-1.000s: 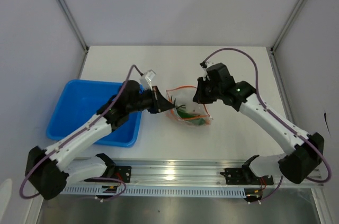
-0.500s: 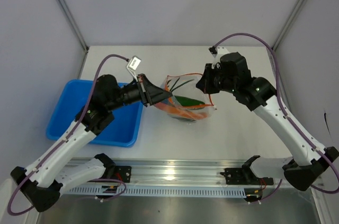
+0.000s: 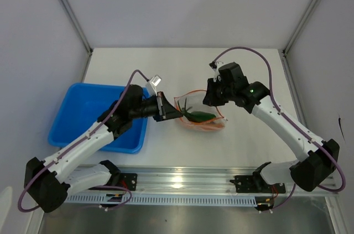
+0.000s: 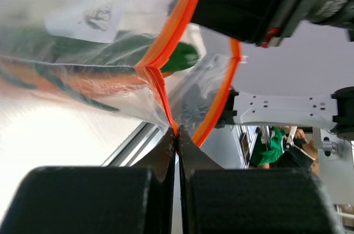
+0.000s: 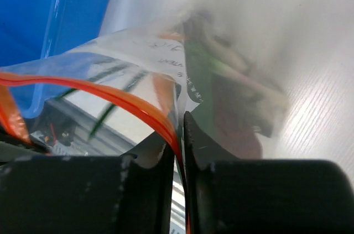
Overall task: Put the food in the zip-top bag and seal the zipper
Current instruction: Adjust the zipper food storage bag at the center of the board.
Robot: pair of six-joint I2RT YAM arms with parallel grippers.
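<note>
- Far left, a blue tray (image 3: pixel 74 126) sits on the table, and the left arm reaches across its right rim
- The left gripper (image 3: pixel 170 111) points right at the left corner of the zip-top bag (image 3: pixel 202 123); its wrist view shows the two black fingers (image 4: pixel 157 159) pressed together, with the orange zipper (image 4: pixel 168 35) pinched at their tips
- From that pinched corner the zipper splits into two strands, so the mouth gapes between the arms
- The bag hangs between the two grippers, just right of the tray and near the table's middle, with its belly sagging low; whether it rests on the surface I cannot tell
- Inside it lie the dark-green stalks (image 3: pixel 197 115) over something orange; through the plastic the right wrist view shows a dark red blur (image 5: pixel 240 131), too soft to name
- The right gripper (image 3: pixel 212 101) comes in from the right at the bag's far upper corner, its fingers (image 5: pixel 152 156) clenched on the orange strip with only a sliver between them
- The table (image 3: pixel 249 68) is plain white, with a metal rail (image 3: pixel 182 181) along the near edge
- Pale grey walls enclose it, with slim metal posts (image 3: pixel 69 10) at the back corners
</note>
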